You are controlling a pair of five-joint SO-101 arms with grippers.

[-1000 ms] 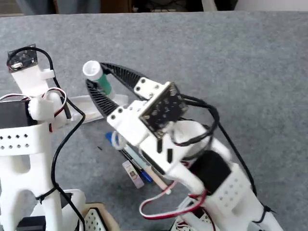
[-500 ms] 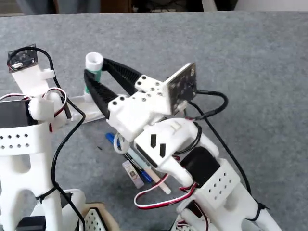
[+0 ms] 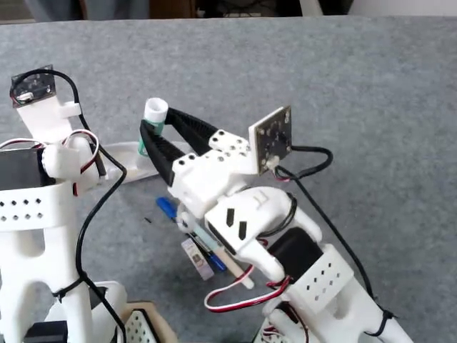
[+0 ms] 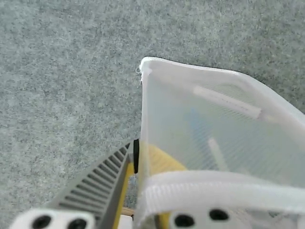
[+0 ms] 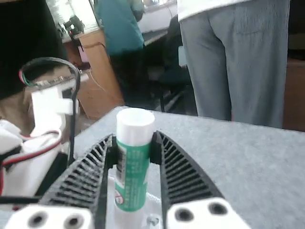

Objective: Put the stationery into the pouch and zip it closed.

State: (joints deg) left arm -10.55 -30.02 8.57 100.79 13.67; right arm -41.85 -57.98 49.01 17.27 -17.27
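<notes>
The glue stick (image 5: 132, 167) is clamped upright in the right jaws, seemingly for insertion. The pouch (image 4: 214, 124) is pinched steady by the left jaws.

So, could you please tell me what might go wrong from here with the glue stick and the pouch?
The right claw grips the glue stick just below its cap, so the stick may tilt or slip when released. The pouch looks fairly flat in the high view, so the stick could catch on its rim. The pens lie on the table under the right arm, which might knock them away.
</notes>
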